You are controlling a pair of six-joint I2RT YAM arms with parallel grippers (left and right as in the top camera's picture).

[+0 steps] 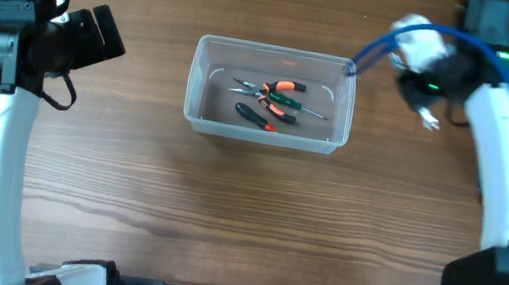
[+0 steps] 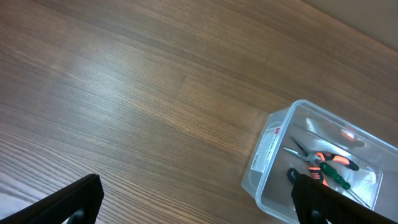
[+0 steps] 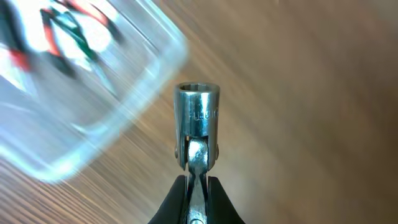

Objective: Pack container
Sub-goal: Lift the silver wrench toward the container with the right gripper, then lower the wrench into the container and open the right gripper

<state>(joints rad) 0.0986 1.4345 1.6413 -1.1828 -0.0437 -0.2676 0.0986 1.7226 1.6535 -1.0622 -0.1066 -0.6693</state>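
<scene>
Container [image 1: 265, 136] sits mid-desk [image 1: 223, 219], between both arms. We count tools already inside: orange-handled pliers [image 1: 278, 106], green-handled tool [image 1: 290, 88], black-handled screwdriver [image 1: 253, 115]. Right hand [image 3: 196, 183] pinched narrow on metal socket tool [image 3: 197, 112], held above desk just right of container, not over it yet. Left hand [image 2: 196, 196] spread wide, holding nothing, well left of container. We judge packing well along: socket tool left to carry over rim and drop in.

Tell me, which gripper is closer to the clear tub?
Right, clearly. The right gripper, gripping a metal socket tool, is just off the tub's right end; the left gripper sits farther off its left end.
</scene>
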